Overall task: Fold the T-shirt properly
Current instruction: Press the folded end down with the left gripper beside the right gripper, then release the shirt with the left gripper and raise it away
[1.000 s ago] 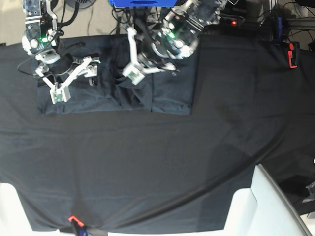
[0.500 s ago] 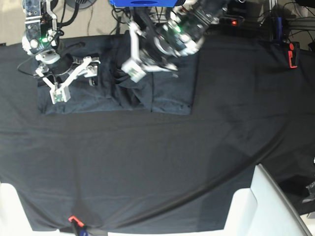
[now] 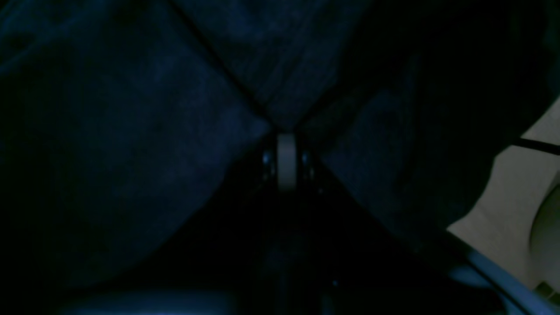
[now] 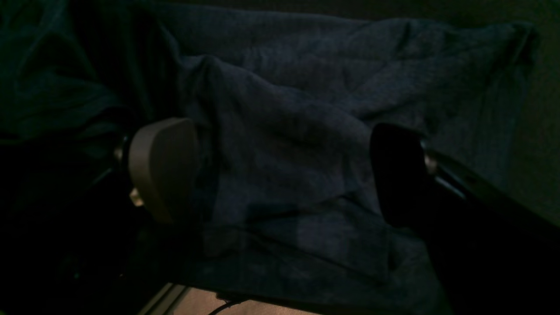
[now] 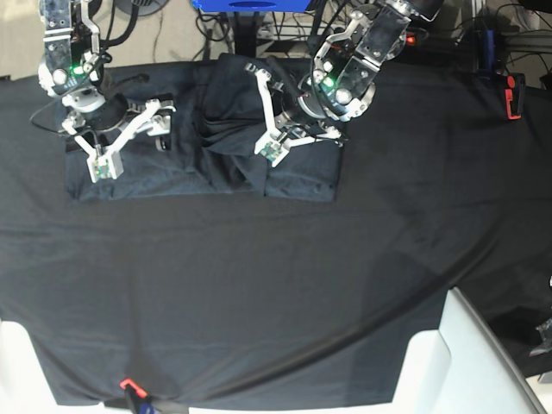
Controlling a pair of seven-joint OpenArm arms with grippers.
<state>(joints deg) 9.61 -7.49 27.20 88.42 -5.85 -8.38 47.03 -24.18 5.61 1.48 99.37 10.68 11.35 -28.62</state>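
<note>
On the tablecloth (image 5: 259, 285), far edge: T-shirt (image 5: 129, 177) spread as a wide dark band, rumpled at its middle
Left of the T-shirt's middle: right gripper (image 5: 129, 138), fingers spread wide, hovering above the cloth, gripping nothing
Right of the T-shirt's middle: left gripper (image 5: 274, 142), clenched on a pinch of T-shirt fabric, now shifted rightward from half a second back, a fold lifted behind it
Meaning: flap being carried over, fold underway, not yet laid flat
Long axis: left to right along the tablecloth's far edge; neck direction not clear
</note>
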